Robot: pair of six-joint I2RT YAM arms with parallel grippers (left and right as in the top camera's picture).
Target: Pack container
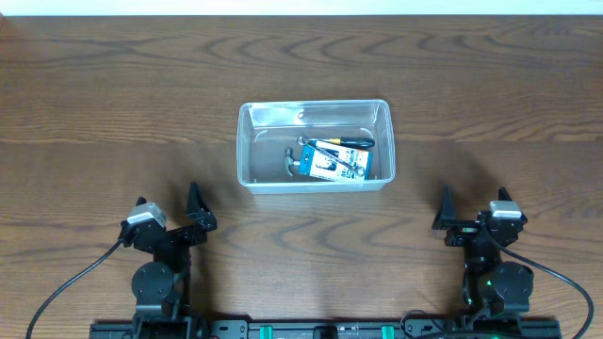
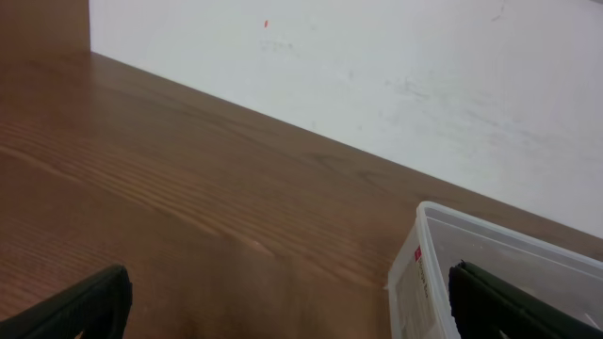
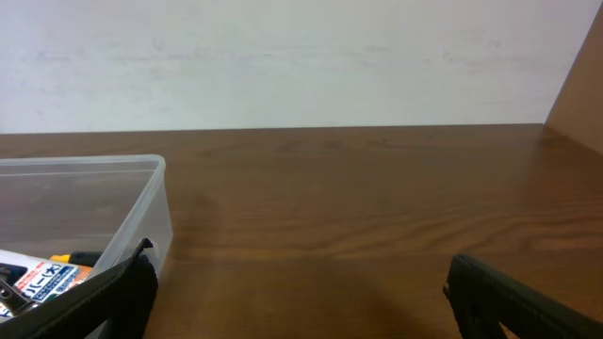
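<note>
The clear plastic container (image 1: 247, 151) stands in the middle of the wooden table. Inside it lie a blue-and-white box (image 1: 332, 162), a black-handled screwdriver (image 1: 350, 142) and a small metal tool (image 1: 292, 160). My left gripper (image 1: 170, 201) rests near the front edge, left of the container and well short of it, open and empty. My right gripper (image 1: 474, 202) rests at the front right, also open and empty. The left wrist view has the container's corner (image 2: 424, 268) beside the right finger (image 2: 518, 306). The right wrist view has the container's wall (image 3: 141, 217) at the left, with the box (image 3: 42, 281) inside.
Bare wooden tabletop (image 1: 113, 94) surrounds the container on all sides. A white wall (image 3: 301, 56) runs along the far edge of the table. Black cables (image 1: 66, 282) trail from both grippers at the front.
</note>
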